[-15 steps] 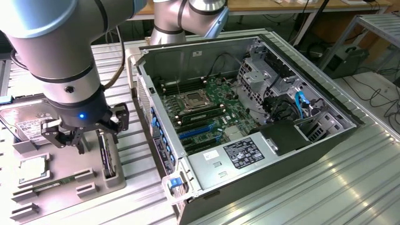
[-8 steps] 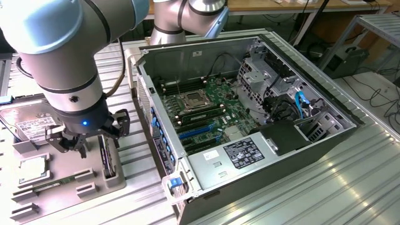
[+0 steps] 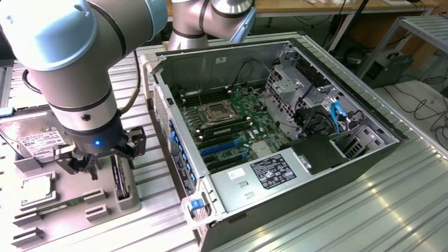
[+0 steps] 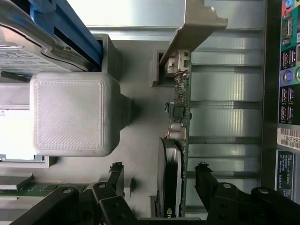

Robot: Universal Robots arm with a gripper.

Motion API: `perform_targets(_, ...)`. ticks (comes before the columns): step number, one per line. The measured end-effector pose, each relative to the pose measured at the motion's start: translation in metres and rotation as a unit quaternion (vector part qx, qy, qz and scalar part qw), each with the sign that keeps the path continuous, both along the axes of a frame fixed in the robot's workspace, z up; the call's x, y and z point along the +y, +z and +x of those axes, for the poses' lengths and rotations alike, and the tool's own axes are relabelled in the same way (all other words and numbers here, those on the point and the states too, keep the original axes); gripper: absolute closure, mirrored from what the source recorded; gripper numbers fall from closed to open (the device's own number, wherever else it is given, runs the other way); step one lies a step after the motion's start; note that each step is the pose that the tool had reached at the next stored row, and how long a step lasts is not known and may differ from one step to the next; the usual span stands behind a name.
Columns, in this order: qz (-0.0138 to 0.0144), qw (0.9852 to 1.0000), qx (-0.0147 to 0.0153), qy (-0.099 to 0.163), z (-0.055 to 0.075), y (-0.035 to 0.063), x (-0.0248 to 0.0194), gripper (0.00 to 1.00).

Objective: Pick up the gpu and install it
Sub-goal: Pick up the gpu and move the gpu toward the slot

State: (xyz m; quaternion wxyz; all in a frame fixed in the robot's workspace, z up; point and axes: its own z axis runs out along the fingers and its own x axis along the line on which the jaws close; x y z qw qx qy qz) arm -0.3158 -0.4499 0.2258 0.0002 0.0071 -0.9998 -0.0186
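The gripper (image 4: 159, 174) stands wide open and holds nothing; its fingers (image 4: 117, 180) sit either side of the gpu (image 4: 180, 117), apparently not touching it. The card stands on edge in a slot of the grey tray (image 3: 73, 220), metal bracket (image 4: 197, 21) at the end away from the fingers, beside the open computer case (image 3: 210, 68). So the pick is not yet made and the whole install is left. The card's lower edge is hidden in the slot; its socket in the case is hard to make out
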Motion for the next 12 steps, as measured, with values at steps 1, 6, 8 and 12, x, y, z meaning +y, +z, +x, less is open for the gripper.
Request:
perform_targets(1, -0.0001, 1.0, 0.0003, 0.0, 0.0001, -0.0008, 0.0, 0.28)
perform_targets(6, -0.0003, 0.9999, 0.0004, -0.014, 0.001, -0.0046, 0.0021, 0.28)
perform_targets(8, -0.0003, 0.9998, 0.0003, -0.02, 0.0011, -0.0058, 0.0027, 0.28)
perform_targets(12, -0.0004, 0.9998, 0.0005, -0.022, 0.0015, -0.0063, 0.003, 0.28)
